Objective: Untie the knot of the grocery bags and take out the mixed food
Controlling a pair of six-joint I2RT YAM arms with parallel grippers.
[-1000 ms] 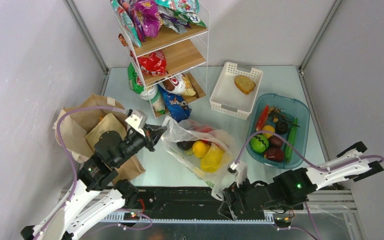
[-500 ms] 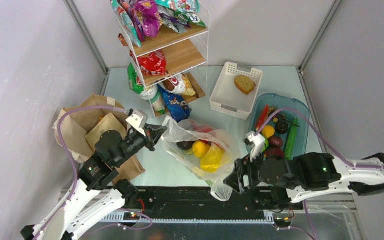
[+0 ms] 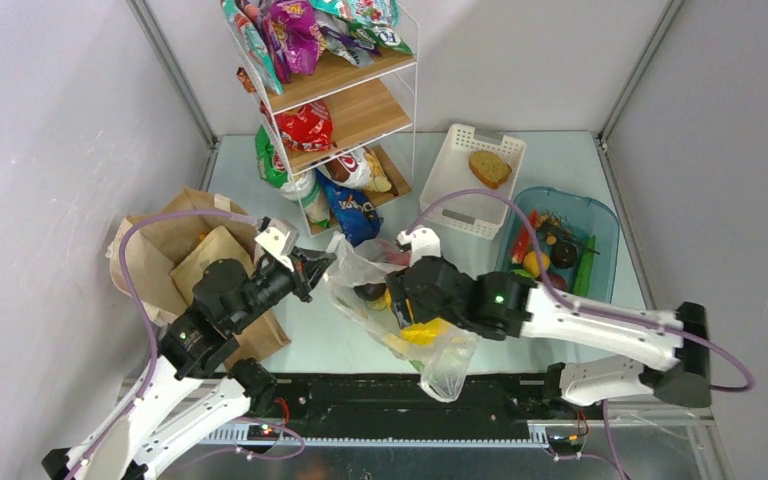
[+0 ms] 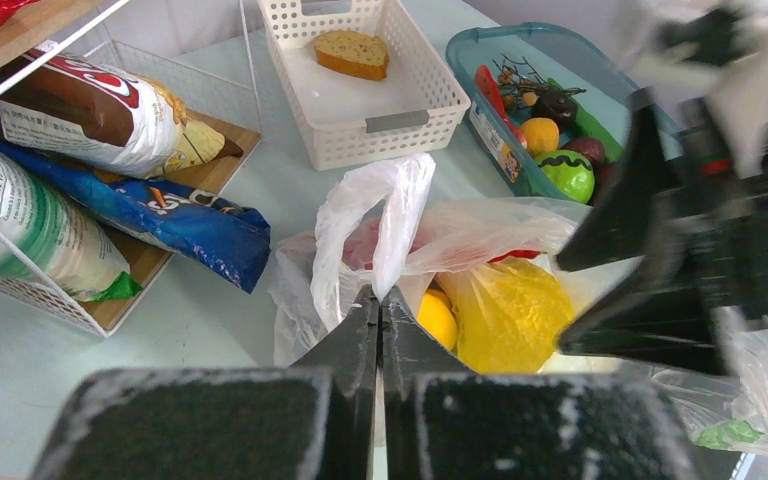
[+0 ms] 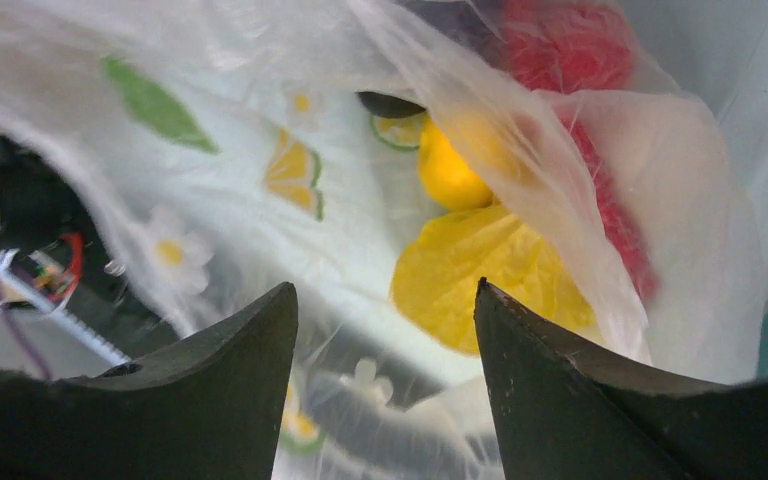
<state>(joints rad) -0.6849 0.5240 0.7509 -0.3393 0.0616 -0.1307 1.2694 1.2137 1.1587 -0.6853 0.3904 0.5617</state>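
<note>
- The left gripper (image 3: 318, 266) reaches in from the left. Its jaws are pressed together on a loop handle (image 4: 385, 225) of the clear plastic bag (image 3: 445, 365), with the thin film pinched between them.
- The plastic bag lies in the middle of the table (image 3: 310, 345), between the brown paper bag (image 3: 155, 250) on the left and the blue tub (image 3: 602, 232) on the right. Its near end sags toward the table's near edge.
- The right gripper (image 3: 400, 298) hangs over the middle of the plastic bag. Its jaws are partly open and hold nothing. In the right wrist view its two dark fingers (image 5: 210, 400) frame film printed with lemon slices and flowers.
- Inside the bag, a round yellow fruit (image 5: 450, 170) touches a larger yellow item (image 5: 480, 275). A red item (image 5: 570, 50) lies beyond them, and a dark eggplant (image 3: 369, 292) shows just left of the right gripper.
- The paper bag lies crumpled at the left of the table, partly under the left arm.
- A white basket (image 3: 450, 195) holding a bread slice (image 3: 489, 168) stands at the far side, a little right of centre, just beside the tub of produce.
- A wire shelf (image 3: 360, 110) of snack packets stands at the far side.
</note>
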